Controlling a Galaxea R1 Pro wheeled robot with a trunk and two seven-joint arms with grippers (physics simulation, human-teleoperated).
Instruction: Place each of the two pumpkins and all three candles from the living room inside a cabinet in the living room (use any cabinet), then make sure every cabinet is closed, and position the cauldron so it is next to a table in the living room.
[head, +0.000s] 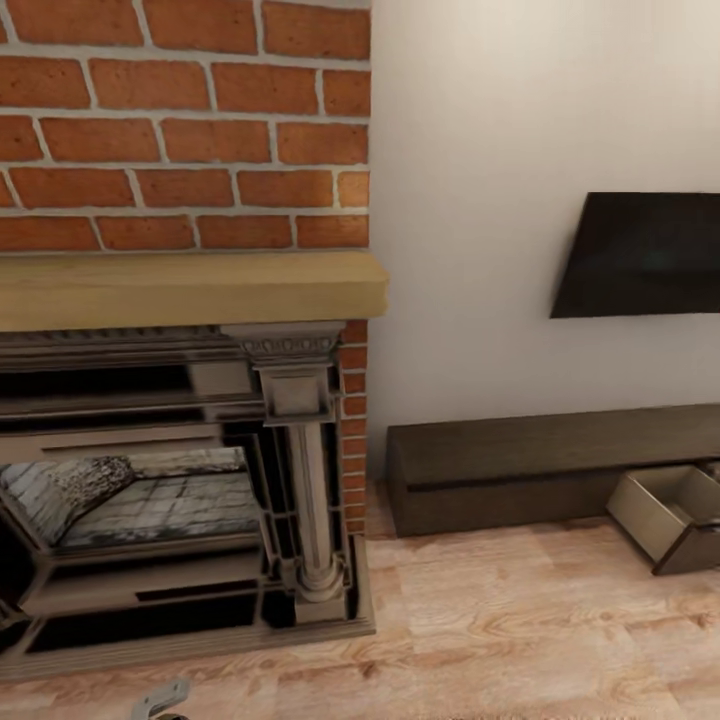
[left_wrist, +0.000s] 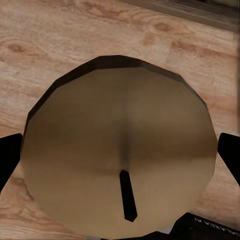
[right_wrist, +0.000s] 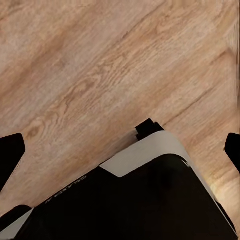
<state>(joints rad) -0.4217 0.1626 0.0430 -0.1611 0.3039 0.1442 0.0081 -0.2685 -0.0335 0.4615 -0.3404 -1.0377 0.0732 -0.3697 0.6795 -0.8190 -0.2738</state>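
A stubby grey-tan candle (left_wrist: 120, 125) with a short dark wick sits between the dark fingers of my left gripper (left_wrist: 120, 160). The gripper is shut on the candle's sides and holds it above the wood floor. My right gripper (right_wrist: 120, 150) is open, its fingertips wide apart and nothing between them. The long low dark-brown cabinet (head: 520, 465) stands against the wall at the right of the head view. Its right drawer (head: 665, 515) is pulled out and shows a pale beige inside. The pumpkins and the cauldron are out of view.
A brick fireplace (head: 180, 470) with a pale wood mantel (head: 190, 285) takes up the left of the head view. A dark flat screen (head: 640, 255) hangs on the white wall above the cabinet. Light wood floor (head: 520, 620) lies before both. My own base (right_wrist: 145, 195) shows under the right gripper.
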